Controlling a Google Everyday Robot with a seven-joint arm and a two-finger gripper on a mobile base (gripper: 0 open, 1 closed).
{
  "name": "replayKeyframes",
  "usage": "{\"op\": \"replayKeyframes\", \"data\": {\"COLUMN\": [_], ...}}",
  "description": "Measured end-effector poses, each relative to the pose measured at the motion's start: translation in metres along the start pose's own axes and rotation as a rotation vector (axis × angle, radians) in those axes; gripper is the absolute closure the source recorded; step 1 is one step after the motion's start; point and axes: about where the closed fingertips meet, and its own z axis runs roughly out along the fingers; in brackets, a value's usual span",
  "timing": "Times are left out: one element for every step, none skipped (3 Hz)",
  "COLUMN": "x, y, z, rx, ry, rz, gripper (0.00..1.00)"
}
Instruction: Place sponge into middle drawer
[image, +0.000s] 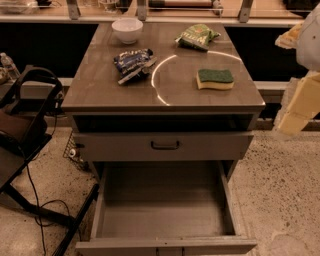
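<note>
Camera view: the sponge (215, 79) lies on the cabinet (100, 92), on the right side of its top. The deep drawer (162, 215) stands pulled out low in the cabinet. The gripper (299, 107) hangs right of the cabinet, wide open.

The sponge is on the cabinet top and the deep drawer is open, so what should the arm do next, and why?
Probably move the hand left, over the sponge, ready to grasp it. The hand hangs beyond the right edge of the cabinet, apart from the sponge, which lies untouched on the top; the deep drawer below is already open.
</note>
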Motion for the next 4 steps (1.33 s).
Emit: {"op": "replayKeyframes", "data": {"x": [0.000, -0.007, -0.008, -0.011], "y": [0.000, -0.031, -0.099, -0.143], "z": [0.000, 0.001, -0.001, -0.001], "rx": [0.000, 0.048, 0.183, 0.260], "ry": [0.000, -0.079, -0.310, -0.510], "rz": [0.000, 0.014, 0.063, 0.080], "gripper": [0.00, 0.00, 0.00, 0.00]}}
